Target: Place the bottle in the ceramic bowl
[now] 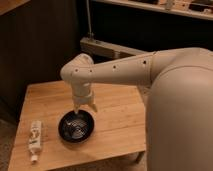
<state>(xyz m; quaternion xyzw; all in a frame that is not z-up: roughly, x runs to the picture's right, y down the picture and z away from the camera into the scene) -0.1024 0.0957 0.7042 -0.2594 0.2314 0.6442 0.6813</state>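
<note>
You are not far along with this job, I am thinking. The bottle (35,139) is lying flat on the tabletop (117,117), near a front corner and close to the edge. Its little cap is pointing toward the front. It is sitting beside the bowl (75,129), near it but not touching it. The bowl is sitting empty, with nothing inside it.

Your hand (83,108) is hanging well above the bowl, at the far side of its rim, with its fingers pointing down. The fingers are standing wide apart, and the hand is holding nothing. The arm (115,70) is reaching out over the tabletop to get there.

So nothing is looking done yet. You are going to need to move the hand over to the bottle and close the fingers on it. Then you are going to need to lift it, carry it over the bowl and let it go. The bottle is looking about as long as the bowl is wide, so it may end up leaning on the rim.

Now I am counting. I am seeing one bottle, one bowl, one tabletop, one arm, and one hand with two fingers.
</note>
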